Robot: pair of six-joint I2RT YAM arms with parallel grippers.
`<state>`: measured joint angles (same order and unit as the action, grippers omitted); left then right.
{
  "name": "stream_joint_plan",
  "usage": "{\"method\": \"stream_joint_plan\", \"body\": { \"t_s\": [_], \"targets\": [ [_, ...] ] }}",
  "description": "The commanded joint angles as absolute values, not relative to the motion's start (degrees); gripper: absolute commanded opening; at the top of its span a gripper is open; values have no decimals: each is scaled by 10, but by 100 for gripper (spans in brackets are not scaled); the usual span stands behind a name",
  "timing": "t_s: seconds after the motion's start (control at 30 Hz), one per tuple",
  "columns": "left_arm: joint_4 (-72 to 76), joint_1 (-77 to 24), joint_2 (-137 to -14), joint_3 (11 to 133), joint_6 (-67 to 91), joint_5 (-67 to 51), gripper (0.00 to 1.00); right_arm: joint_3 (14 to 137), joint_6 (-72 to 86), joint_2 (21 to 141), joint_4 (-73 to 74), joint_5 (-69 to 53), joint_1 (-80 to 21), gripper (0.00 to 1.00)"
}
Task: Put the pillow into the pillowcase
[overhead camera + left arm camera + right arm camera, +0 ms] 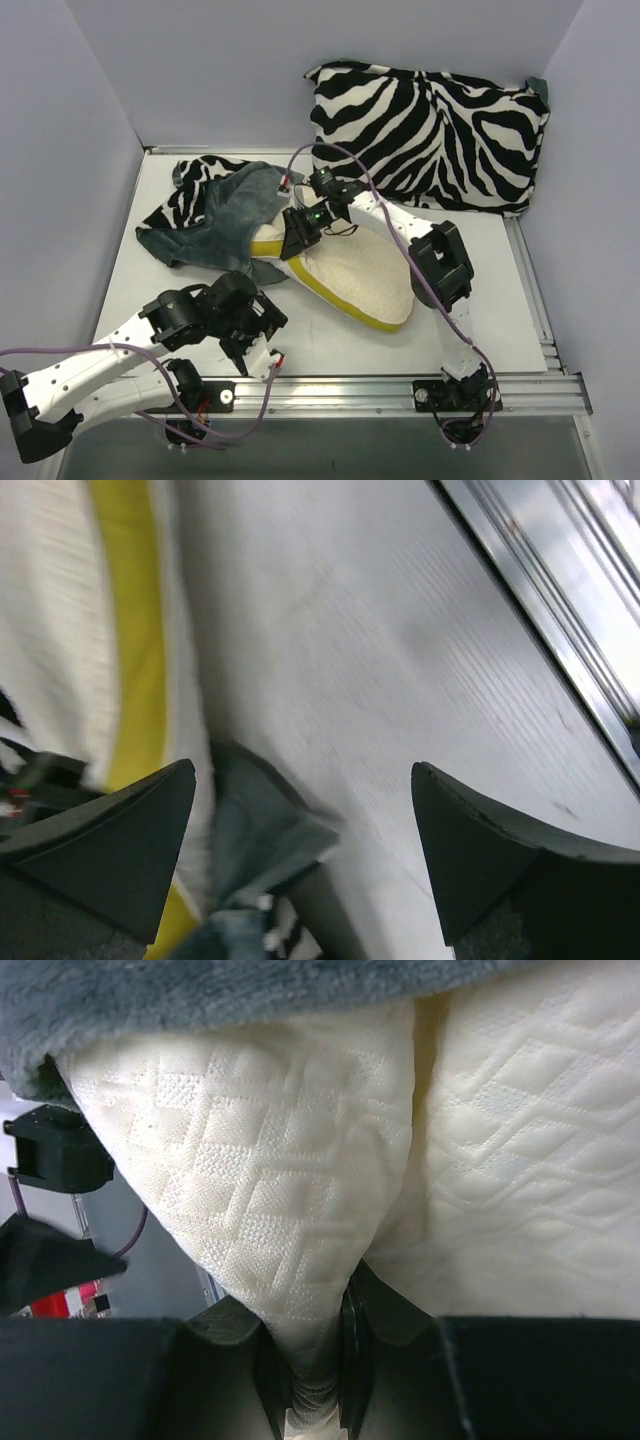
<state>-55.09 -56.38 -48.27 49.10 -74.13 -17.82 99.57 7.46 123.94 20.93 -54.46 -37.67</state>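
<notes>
Item: flat cream quilted pillow w/ yellow piped edge (360, 278) lay mid-table (490, 320), far-left end under plush grey-teal/zebra pillowcase (215, 215). Right gripper (315, 1365) pinched a pillow fold. Left gripper (303, 770) gaped wide, empty, near-left of pillow.

A plump zebra-print cushion (430, 135) with a teal corner stands at the back wall (250, 60), beyond the right pincer (298, 238) and off to its right, well apart from it. The white desk (350, 630) spreads under the left pincer (303, 770), with a metal rail (540, 590) just past it on the desk's edge
</notes>
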Motion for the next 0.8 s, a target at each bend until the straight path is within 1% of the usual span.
{"method": "stream_joint_plan", "body": {
  "t_s": [0.0, 0.13, 0.23, 0.4, 0.6, 0.67, 0.77],
  "targets": [
    [-643, -549, -508, 466, -820, -94, 98, 1030, 28, 1168, 284, -572, -363, 0],
    [-577, -505, -493, 418, -901, -62, 98, 1003, -60, 1151, 337, -560, -373, 0],
    [-494, -486, -469, 381, -957, -45, 97, 995, -92, 1150, 371, -548, -382, 0],
    [-394, -458, -456, 313, -1017, -32, 97, 989, -94, 1150, 379, -553, -385, 0],
    [-270, -429, -475, 255, -1067, -58, 97, 978, -91, 1141, 378, -563, -388, 0],
    [-202, -424, -487, 237, -1085, -81, 97, 976, -89, 1140, 378, -567, -388, 0],
    [-114, -420, -518, 209, -1115, -96, 87, 976, -87, 1137, 379, -578, -392, 0]
  ]
}}
